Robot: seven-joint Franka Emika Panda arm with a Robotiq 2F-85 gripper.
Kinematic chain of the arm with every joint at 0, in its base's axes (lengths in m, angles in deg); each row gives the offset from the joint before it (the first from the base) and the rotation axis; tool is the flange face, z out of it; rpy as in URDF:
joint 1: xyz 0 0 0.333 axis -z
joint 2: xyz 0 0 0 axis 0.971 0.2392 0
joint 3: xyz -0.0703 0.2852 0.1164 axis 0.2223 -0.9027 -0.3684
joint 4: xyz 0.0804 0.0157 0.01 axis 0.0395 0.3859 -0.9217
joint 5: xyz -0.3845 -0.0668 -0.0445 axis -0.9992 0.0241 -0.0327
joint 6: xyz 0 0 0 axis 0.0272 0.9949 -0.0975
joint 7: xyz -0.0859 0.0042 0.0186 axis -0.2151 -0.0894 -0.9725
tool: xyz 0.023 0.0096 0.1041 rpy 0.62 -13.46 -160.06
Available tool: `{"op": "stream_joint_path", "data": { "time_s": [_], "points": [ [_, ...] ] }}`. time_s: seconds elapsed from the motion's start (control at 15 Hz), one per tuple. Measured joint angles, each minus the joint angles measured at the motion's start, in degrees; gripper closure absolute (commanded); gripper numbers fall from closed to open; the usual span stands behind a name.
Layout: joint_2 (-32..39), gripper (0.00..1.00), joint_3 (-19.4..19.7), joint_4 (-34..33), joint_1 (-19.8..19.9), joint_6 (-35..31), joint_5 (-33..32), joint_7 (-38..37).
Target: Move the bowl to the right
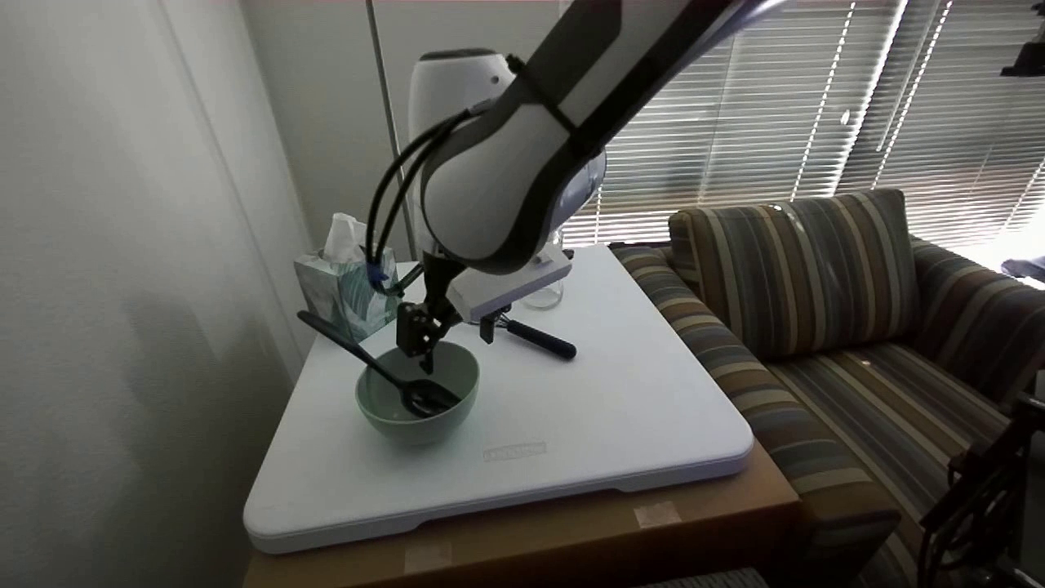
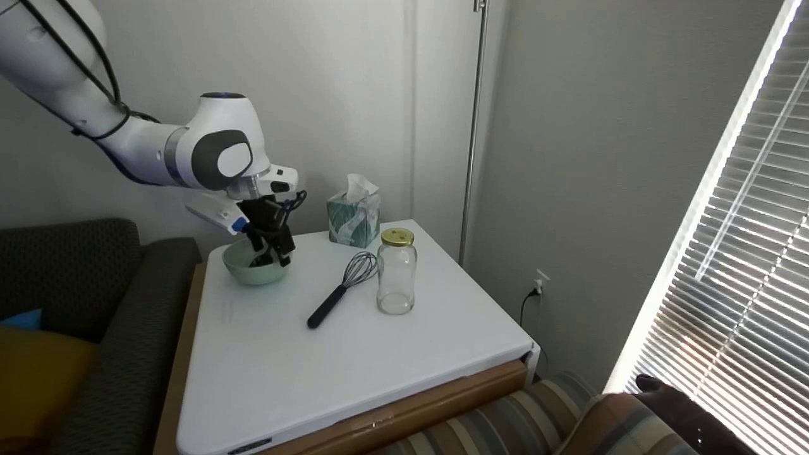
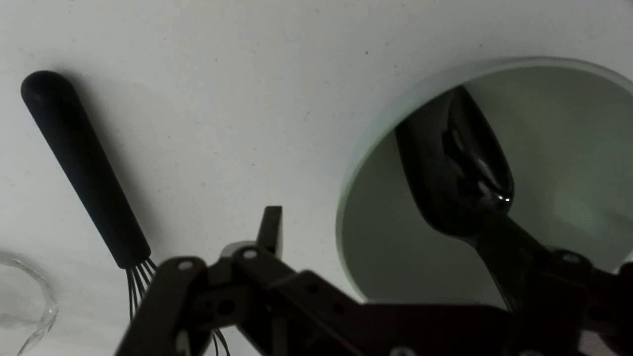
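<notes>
Looked pre-grasp: gripper (image 1: 457, 351) hung with fingers spread, one over the bowl (image 2: 245, 274), one outside, bowl near the far-left corner of the tabletop (image 2: 354, 354) in an exterior view, so next move likely called for lowering and pinching the bowl's rim.

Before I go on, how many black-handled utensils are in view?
2: the spoon leaning in the bowl, and the whisk lying on the white tabletop near the glass jar.
</notes>
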Motion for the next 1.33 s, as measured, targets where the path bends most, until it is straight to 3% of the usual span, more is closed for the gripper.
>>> {"op": "stream_joint_path", "data": {
  "time_s": [0.13, 0.2, 0.33, 1.0, 1.33],
  "points": [
    [0.78, 0.03, 0.00, -0.48, -0.01, -0.01, 0.00, 0.00],
    [1.06, 0.27, 0.00, -0.67, -0.01, -0.01, 0.00, 0.00],
    [1.59, 0.32, 0.03, -1.06, -0.01, -0.01, 0.00, 0.00],
    [1.66, 1.00, 0.42, -1.18, 0.19, -0.05, 0.00, -0.01],
    [1.31, 0.99, 0.34, -1.37, 0.25, -0.19, 0.06, 0.00]
  ]
}}
